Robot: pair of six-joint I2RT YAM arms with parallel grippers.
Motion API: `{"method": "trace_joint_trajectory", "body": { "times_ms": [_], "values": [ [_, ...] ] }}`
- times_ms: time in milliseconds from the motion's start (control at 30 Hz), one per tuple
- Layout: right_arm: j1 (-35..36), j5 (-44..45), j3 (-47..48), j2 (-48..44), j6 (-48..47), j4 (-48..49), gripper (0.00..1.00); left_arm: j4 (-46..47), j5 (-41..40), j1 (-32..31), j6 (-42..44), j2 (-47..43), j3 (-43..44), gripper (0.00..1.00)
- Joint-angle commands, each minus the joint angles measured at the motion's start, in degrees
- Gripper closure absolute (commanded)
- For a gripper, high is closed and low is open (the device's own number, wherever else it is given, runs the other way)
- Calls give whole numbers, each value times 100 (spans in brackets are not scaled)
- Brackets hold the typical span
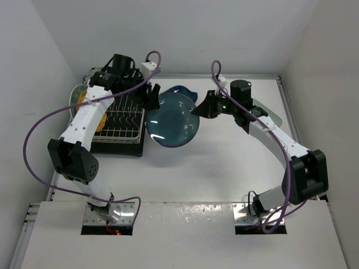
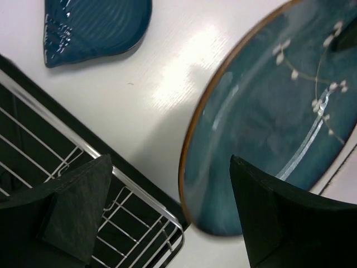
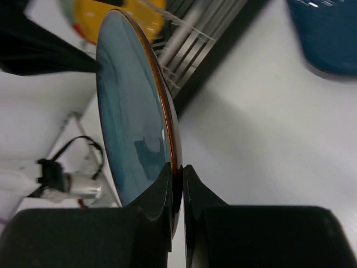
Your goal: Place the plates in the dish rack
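Observation:
My right gripper [image 1: 197, 110] is shut on the rim of the teal round plate [image 1: 171, 120] and holds it tilted above the table, just right of the dish rack [image 1: 120, 120]. The right wrist view shows the plate [image 3: 131, 117] edge-on, pinched at my gripper [image 3: 177, 178]. My left gripper [image 1: 150, 96] is open at the plate's left edge. In the left wrist view the plate's rim [image 2: 279, 111] lies between the spread fingers of my gripper [image 2: 173, 223], above the rack's corner [image 2: 128, 223]. The yellow plate [image 1: 84, 98] stands at the rack's left end. The red plate is out of view.
The dark blue leaf-shaped plate [image 1: 180, 91] lies flat on the table behind the teal plate and also shows in the left wrist view [image 2: 95, 25]. The pale mint plate [image 1: 270, 116] lies under my right arm. White walls close in both sides.

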Motion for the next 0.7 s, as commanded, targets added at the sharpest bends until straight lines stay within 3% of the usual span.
{"method": "trace_joint_trajectory", "body": {
  "times_ms": [0,100,167,200,267,300,400,567,633,667],
  "values": [
    [13,-1272,524,21,831,1910,100,39,371,-81,51,-8,161,10],
    [31,-1564,542,135,1437,2587,100,100,-67,-142,51,-69,-76,11],
    [48,-1625,524,144,1517,2860,100,171,-139,-142,51,-69,-129,21],
    [48,-1626,524,179,1622,2939,100,171,-87,-142,51,-130,-130,39],
    [57,-1608,524,223,1641,3018,100,171,71,-142,103,-131,-130,62],
    [83,-1617,559,276,1710,3019,100,110,237,-142,104,-131,-130,81],
    [154,-1573,629,355,1711,2993,100,-48,510,-89,104,-131,-77,100],
    [259,-1230,788,469,1447,2509,99,-277,573,157,104,-306,221,100],
    [268,-1081,770,505,1430,2483,89,-330,451,305,17,-367,440,100],
    [294,-1020,788,522,1421,2483,76,-330,371,306,-45,-368,520,100]
  ]
}}
